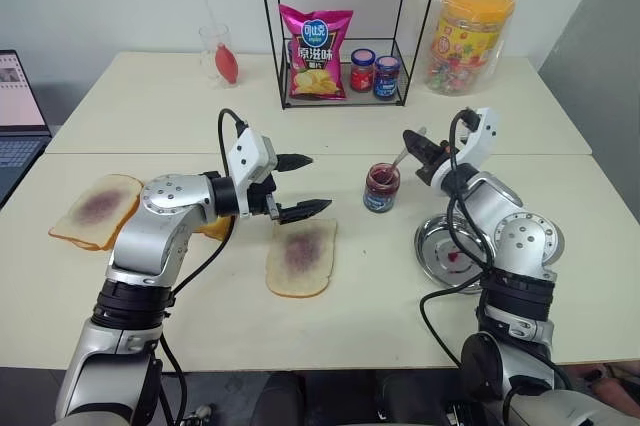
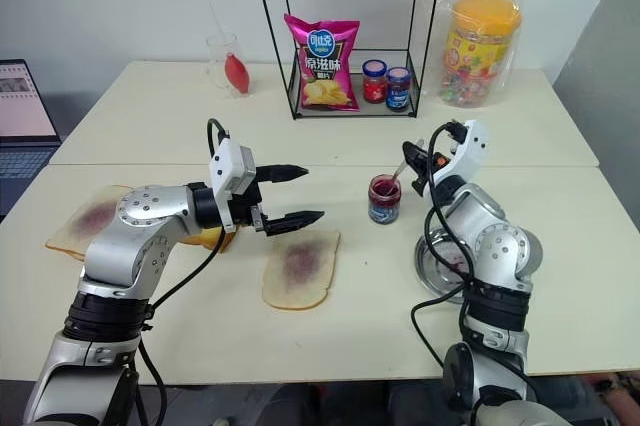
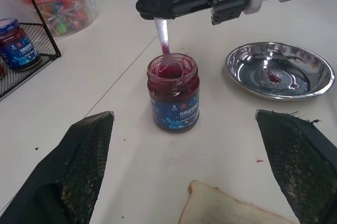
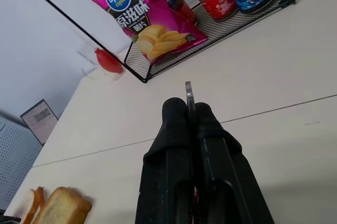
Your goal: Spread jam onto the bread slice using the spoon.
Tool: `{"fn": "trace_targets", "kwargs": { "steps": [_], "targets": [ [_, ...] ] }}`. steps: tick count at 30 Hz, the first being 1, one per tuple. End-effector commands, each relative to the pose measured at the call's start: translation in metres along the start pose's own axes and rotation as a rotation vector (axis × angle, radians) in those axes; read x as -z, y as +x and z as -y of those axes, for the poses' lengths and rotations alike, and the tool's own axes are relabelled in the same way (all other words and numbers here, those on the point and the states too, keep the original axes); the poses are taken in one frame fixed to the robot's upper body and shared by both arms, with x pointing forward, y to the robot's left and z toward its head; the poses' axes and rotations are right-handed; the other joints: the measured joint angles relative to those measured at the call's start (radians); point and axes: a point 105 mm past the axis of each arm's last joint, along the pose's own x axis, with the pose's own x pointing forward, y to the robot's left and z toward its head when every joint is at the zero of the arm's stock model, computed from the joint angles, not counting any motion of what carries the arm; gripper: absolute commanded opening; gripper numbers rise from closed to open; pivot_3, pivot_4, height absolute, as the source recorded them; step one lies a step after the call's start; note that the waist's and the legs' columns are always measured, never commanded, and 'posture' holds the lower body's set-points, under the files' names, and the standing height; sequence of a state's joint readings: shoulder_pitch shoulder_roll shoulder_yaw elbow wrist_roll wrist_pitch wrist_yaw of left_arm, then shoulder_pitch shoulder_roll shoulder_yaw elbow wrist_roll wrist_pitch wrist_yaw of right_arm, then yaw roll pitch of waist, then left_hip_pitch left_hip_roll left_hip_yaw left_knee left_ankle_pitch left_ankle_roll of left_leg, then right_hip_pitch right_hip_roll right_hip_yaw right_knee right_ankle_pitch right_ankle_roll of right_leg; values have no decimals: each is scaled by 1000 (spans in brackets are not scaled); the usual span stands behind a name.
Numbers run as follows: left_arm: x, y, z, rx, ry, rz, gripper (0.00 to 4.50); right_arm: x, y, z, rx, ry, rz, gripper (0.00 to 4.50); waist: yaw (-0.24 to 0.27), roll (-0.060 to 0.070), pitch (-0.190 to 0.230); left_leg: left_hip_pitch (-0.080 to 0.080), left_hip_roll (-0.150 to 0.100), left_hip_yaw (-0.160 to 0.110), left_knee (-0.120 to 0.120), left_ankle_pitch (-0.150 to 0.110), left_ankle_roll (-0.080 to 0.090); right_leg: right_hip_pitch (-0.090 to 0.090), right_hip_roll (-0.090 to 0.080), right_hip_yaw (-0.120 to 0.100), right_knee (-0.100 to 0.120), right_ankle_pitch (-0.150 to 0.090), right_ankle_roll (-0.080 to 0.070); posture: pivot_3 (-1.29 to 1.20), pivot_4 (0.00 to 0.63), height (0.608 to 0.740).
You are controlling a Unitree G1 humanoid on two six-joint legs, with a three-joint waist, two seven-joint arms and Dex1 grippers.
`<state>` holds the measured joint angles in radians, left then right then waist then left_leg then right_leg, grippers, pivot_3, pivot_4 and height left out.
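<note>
Bread slices: three – two white slices (image 1: 301, 257), toasted slice (image 1: 97, 209) at 9 o'clock. Jam jars: four – open jar (image 1: 381, 188), three lidded (image 1: 374, 74). Chip bag (image 1: 316, 52): one. Steel dish (image 1: 447, 249): one. Spoon (image 3: 164, 40): one.

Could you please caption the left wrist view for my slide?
Right tool dips spoon into jam jar beside metal plate.

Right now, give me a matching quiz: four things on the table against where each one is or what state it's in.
Things:
1. spoon
2. bread slice
3. steel dish
4. chips bag

Places or states:
A. on the wire rack
B. bowl end dipped in the jam jar
C. below the open left tool
D. right of the jar, red smear inside

Pairs: 1-B, 2-C, 3-D, 4-A
</note>
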<state>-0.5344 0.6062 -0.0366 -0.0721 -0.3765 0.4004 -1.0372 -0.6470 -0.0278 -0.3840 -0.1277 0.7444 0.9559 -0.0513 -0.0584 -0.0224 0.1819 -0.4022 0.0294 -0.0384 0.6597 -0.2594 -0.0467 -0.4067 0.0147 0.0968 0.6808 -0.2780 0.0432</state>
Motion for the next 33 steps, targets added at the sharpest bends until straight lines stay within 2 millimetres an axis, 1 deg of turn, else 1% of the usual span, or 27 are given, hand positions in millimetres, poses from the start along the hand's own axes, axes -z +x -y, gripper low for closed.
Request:
{"fn": "trace_targets", "kwargs": {
  "steps": [1, 7, 22, 25, 29, 33],
  "targets": [
    [-12, 1, 0, 10, 54, 31, 4500, -14, -1, -7, -29, 31, 42, 68, 0, 0, 0, 0, 0, 0, 0, 0, 0, 0, 0, 0, 0, 0, 0, 0, 150, 740],
    [-12, 1, -1, 9, 60, 30, 4500, -17, -1, -3, -12, 91, 60, 68, -1, 0, 0, 0, 0, 0, 0, 0, 0, 0, 0, 0, 0, 0, 0, 0, 150, 740],
    [-14, 1, -1, 31, 74, 33, 4500, -26, -3, -3, -13, 207, 96, 68, -1, 0, 0, 0, 0, 0, 0, 0, 0, 0, 0, 0, 0, 0, 0, 0, 150, 740],
    [-19, 0, -3, 32, 89, 49, 4500, -29, -5, -4, -24, 233, 110, 68, -2, 0, 0, 0, 0, 0, 0, 0, 0, 0, 0, 0, 0, 0, 0, 0, 150, 740],
    [-20, -1, -3, 59, 110, 44, 4500, -35, -7, -10, -60, 254, 127, 68, -2, 0, 0, 0, 0, 0, -1, 0, 0, 0, 0, 0, -1, 0, 0, 0, 150, 740],
    [-18, -10, -5, 70, 118, 22, 4500, -39, -14, -24, -126, 247, 129, 68, -2, 1, 1, 0, 0, 0, -1, 0, 0, 0, 0, 0, -1, 0, 0, 0, 150, 740]
  ]
}}
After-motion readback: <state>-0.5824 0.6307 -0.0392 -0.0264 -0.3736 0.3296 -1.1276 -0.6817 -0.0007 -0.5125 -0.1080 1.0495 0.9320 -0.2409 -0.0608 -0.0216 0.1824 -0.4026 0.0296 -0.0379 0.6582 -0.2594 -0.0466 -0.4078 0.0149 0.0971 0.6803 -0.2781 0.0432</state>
